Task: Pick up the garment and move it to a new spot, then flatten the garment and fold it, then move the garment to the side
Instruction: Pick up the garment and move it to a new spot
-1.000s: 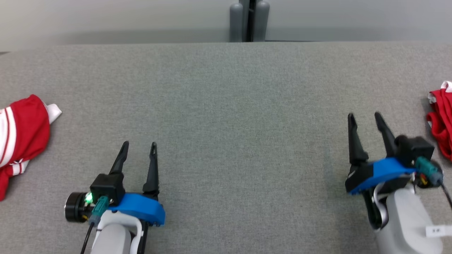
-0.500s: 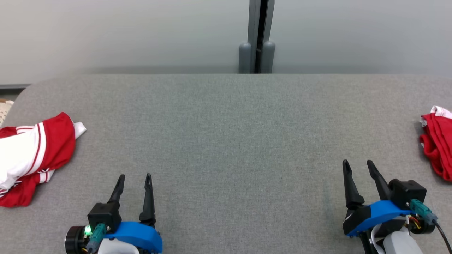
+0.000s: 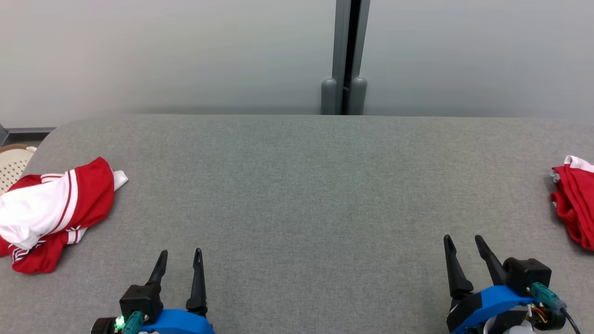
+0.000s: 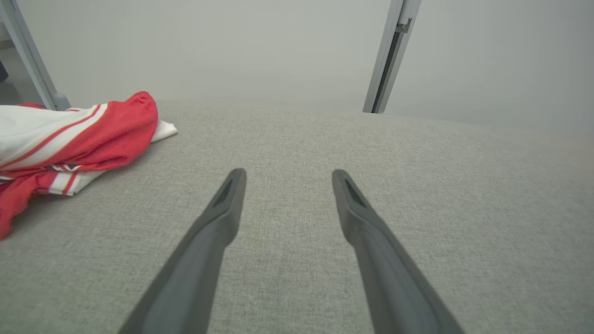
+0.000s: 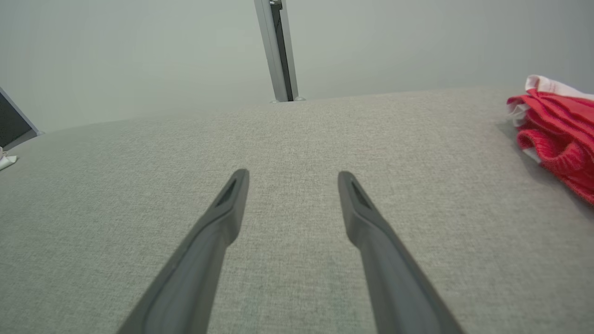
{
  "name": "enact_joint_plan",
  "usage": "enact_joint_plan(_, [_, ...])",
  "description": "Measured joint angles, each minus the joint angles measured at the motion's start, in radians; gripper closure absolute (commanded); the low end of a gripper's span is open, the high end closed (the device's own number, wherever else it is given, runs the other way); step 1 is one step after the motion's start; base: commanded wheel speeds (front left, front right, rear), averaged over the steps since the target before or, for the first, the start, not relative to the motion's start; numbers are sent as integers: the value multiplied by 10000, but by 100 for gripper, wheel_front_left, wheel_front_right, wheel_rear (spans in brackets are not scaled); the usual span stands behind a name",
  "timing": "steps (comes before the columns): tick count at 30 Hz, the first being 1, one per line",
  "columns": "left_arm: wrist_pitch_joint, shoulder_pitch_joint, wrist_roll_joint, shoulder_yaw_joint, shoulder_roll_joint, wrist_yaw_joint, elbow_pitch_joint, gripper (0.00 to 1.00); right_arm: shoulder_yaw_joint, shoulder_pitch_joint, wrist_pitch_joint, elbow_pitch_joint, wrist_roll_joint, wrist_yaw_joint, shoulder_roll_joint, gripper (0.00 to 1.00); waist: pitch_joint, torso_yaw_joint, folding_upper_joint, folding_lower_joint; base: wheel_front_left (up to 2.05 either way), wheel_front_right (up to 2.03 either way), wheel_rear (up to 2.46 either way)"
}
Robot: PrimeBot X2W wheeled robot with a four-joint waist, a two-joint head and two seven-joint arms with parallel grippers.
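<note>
A crumpled red and white garment [image 3: 55, 208] lies at the left end of the grey padded table [image 3: 301, 185]; the left wrist view shows that garment [image 4: 93, 134] to the upper left. A second red garment [image 3: 573, 204] with a white edge lies bunched at the right edge, and the right wrist view has it [image 5: 557, 125] at the far right. My left gripper [image 3: 180, 253] is open near the front left, apart from the cloth, its jaws [image 4: 288, 174] empty. My right gripper [image 3: 462, 239] is open at the front right, with bare table between its fingers [image 5: 293, 174].
A grey wall with a vertical post [image 3: 344, 55] runs behind the table's far edge. A pale woven object [image 3: 11, 160] sits beyond the table's left corner. The wide middle of the table lies between the two garments.
The head camera has tilted up, so the whole scene sits lower in view. Both grippers have also drawn back toward me relative to the garments. Both stay open.
</note>
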Motion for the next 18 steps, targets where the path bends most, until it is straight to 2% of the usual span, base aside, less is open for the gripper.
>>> enact_joint_plan(4, [0,-7,4,-23,0,31,29,0,96,1,2,-35,-15,0,-2,0,158,140,0,1,0,0,0])
enact_joint_plan(8, [0,-170,-33,4,-6,102,52,0,46,-11,2,-282,-100,0,-6,0,324,563,0,2,0,0,0])
enact_joint_plan(18, [0,-349,-447,600,4,194,98,0,418,-93,0,-238,-111,0,0,0,570,2668,0,3,0,0,0])
